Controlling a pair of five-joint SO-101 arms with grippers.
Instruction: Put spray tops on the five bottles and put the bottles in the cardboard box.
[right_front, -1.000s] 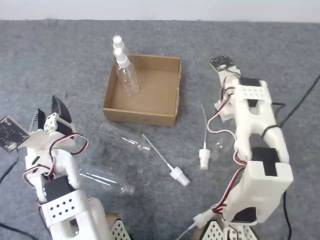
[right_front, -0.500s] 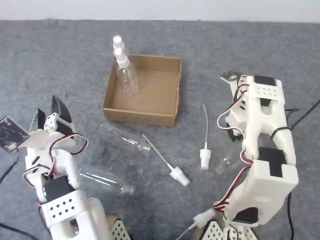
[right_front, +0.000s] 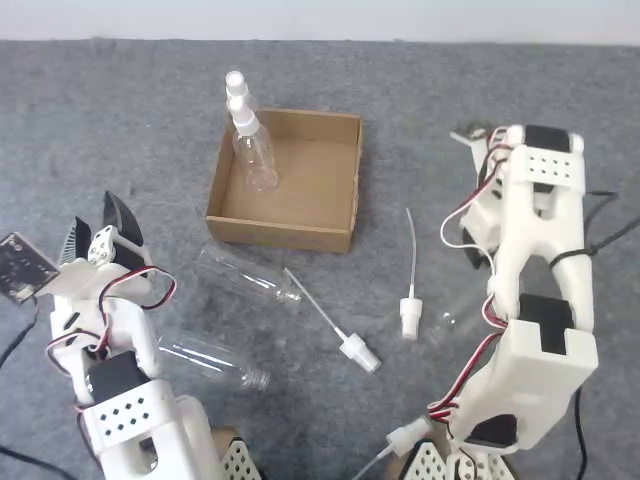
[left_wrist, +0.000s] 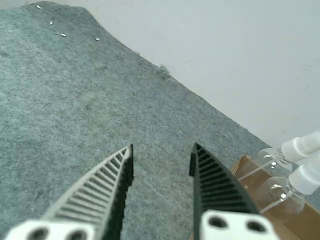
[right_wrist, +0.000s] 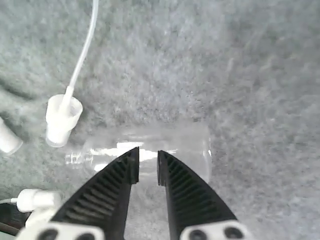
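**Desk (right_front: 120, 110) from above, with both wrist views.** The cardboard box (right_front: 300, 232) sits open toward the far edge, left of centre. The two capped bottles (right_front: 258, 160) stand upright in its far left corner, one just behind the other.

Three uncapped bottles lie on their sides:
- The bottle by the box (right_front: 243, 274) lies just in front of the box's near wall.
- The bottle by the left arm (right_front: 212, 359) lies closer to the near edge.
- The bottle under the right jaws (right_wrist: 175, 137) lies toward the right edge.

The middle spray top (right_front: 360, 352) and the right spray top (right_front: 409, 317) lie loose between these bottles, their tubes pointing toward the box. A third spray top (right_front: 402, 437) lies at the near edge, beside your right arm's (right_front: 530, 240) base.

Your left jaws are about half open and hold nothing, near the left edge. Your right jaws stand a narrow gap apart, grip nothing, and point down over their bottle. You cannot tell whether they touch it.
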